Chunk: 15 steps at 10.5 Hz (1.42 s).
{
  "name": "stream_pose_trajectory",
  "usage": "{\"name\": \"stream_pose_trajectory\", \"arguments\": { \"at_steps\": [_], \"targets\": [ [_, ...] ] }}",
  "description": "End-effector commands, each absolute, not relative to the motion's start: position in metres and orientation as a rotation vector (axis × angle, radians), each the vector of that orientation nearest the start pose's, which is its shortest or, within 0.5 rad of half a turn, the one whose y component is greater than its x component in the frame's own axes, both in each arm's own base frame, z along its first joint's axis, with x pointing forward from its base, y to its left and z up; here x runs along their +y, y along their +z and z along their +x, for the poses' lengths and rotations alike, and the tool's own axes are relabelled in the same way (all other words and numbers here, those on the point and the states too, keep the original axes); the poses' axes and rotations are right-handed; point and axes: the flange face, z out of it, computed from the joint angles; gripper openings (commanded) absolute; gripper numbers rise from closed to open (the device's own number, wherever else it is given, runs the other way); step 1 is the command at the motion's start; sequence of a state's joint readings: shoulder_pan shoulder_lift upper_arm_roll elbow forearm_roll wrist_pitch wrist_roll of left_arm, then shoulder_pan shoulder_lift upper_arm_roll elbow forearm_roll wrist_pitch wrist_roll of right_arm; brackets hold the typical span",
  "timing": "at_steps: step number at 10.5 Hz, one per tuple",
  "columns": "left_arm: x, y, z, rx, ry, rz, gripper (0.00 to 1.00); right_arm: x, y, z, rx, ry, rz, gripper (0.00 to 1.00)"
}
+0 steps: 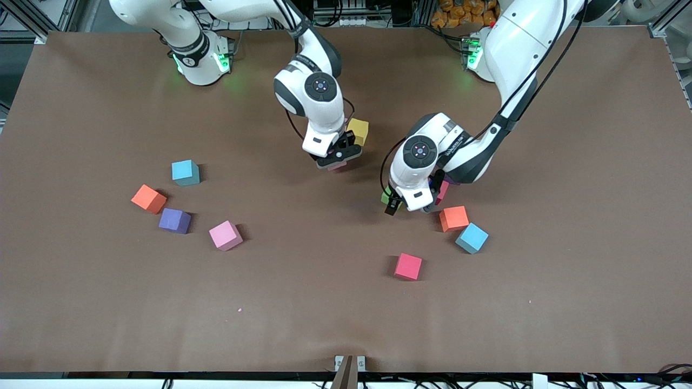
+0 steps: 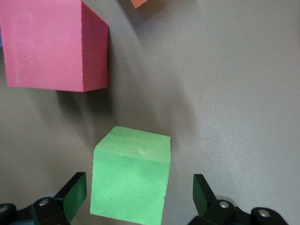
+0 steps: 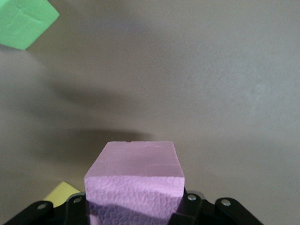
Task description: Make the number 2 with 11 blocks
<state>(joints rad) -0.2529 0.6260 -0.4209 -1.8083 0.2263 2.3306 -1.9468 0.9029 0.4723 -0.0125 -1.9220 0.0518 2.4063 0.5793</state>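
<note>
Along the right arm's end of the table lie an orange cube [image 1: 148,199], a purple cube [image 1: 174,220] and a pink cube [image 1: 225,235], all loose foam. Foam like this should be light and slightly squashy, so I take flat opposite faces, squeezing gently.

My right gripper [image 1: 339,157] is closed on another pink cube [image 3: 136,180], held low beside the yellow cube [image 1: 358,131] near the table's middle. My left gripper [image 1: 393,205] is spread wide, straddling the green cube [image 2: 130,181] without touching it (probably, as its fingertips are half out of sight). A red cube [image 2: 51,44] sits near that one, an orange one [image 1: 453,218] just nearer the camera.
</note>
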Motion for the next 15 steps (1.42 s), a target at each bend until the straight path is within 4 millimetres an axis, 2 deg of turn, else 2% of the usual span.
{"name": "stream_pose_trajectory", "arguments": {
  "at_steps": [1,3,6,11,13,15],
  "targets": [
    [-0.388,0.216,0.517,-1.691,0.116,-2.6,1.0,0.523,0.233,0.385,-0.223,0.015,-3.094,0.14],
    [-0.387,0.211,0.513,-1.672,0.124,-2.599,1.0,0.533,0.227,0.383,-0.123,0.009,-3.102,0.14],
    [-0.389,0.206,0.515,-1.656,0.132,-2.609,0.99,0.54,0.217,0.375,-0.081,0.017,-3.109,0.13],
    [-0.383,0.202,0.518,-1.564,0.143,-2.662,0.58,0.551,0.204,0.365,-0.002,0.037,-3.117,0.14],
    [-0.379,0.208,0.525,-1.496,0.136,-2.718,0.42,0.55,0.201,0.362,-0.005,0.048,-3.127,0.14],
    [-0.363,0.215,0.541,-1.32,0.127,-2.829,0.41,0.549,0.198,0.358,-0.012,0.062,-3.139,0.14]
  ]
}}
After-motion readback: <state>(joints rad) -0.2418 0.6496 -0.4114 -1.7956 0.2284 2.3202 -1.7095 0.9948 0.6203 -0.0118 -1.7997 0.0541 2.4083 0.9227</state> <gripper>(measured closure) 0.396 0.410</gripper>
